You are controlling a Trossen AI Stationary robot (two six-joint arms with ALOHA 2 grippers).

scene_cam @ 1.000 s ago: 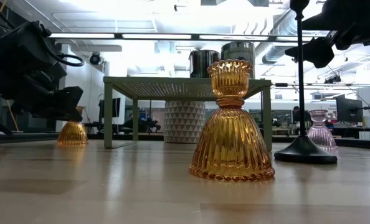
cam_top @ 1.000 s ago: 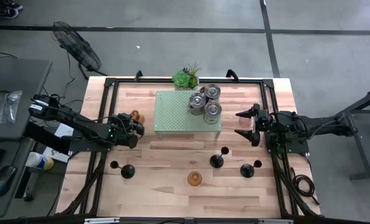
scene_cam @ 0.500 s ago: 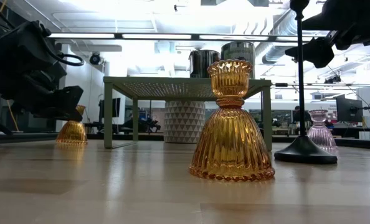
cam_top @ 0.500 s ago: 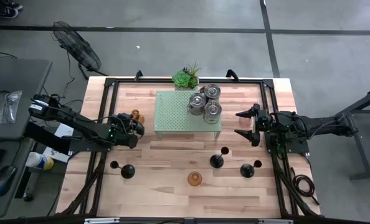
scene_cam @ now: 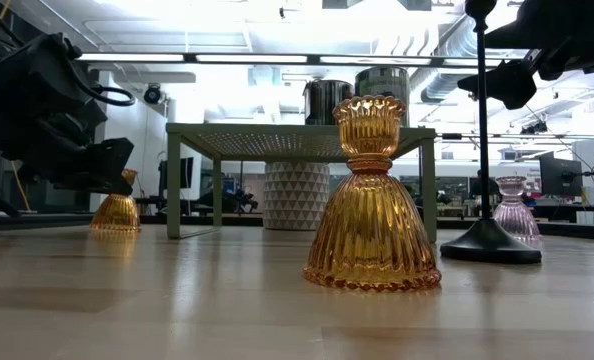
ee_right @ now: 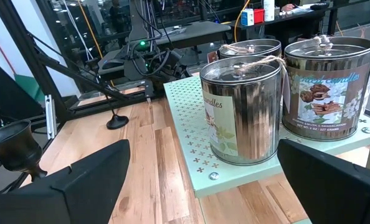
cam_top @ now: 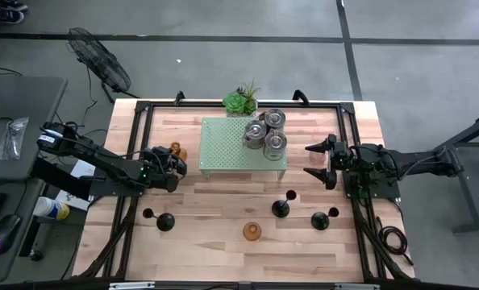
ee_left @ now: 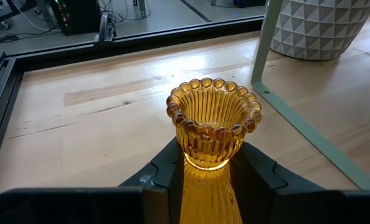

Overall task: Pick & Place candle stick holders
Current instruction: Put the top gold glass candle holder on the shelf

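Left wrist view gives us the clearest reading: the left gripper (ee_left: 208, 180) has its two dark fingers pressed against the waist of an amber glass holder (ee_left: 211, 127), one on each side, just under the beaded cup. Compared with a second ago, the fingers have closed in on the glass and the holder has not shifted on the bench. We judge the grasp as made and the lift as the step in hand; the glass base is not seen to have left the wood yet.

From above, that left gripper (cam_top: 168, 163) sits near the bench's left edge, just beside the left end of the pale green stand (cam_top: 223, 145). The stand's leg and the patterned pot beyond it are close on one side, so the open way out is up and toward the near edge, where bare wood lies.

The right gripper (cam_top: 320, 161) waits by the right edge with its fingers wide apart and nothing between them, facing the three silvery tin holders (cam_top: 265, 133) on the stand's right end. It has not moved.

Other holders remain on the bench: a second amber holder (cam_top: 251, 232) near the front edge, black holders (cam_top: 281, 208) to its right and another black one (cam_top: 165, 221) toward the front left. A lifted piece carried toward the front would need to pass over or between these.
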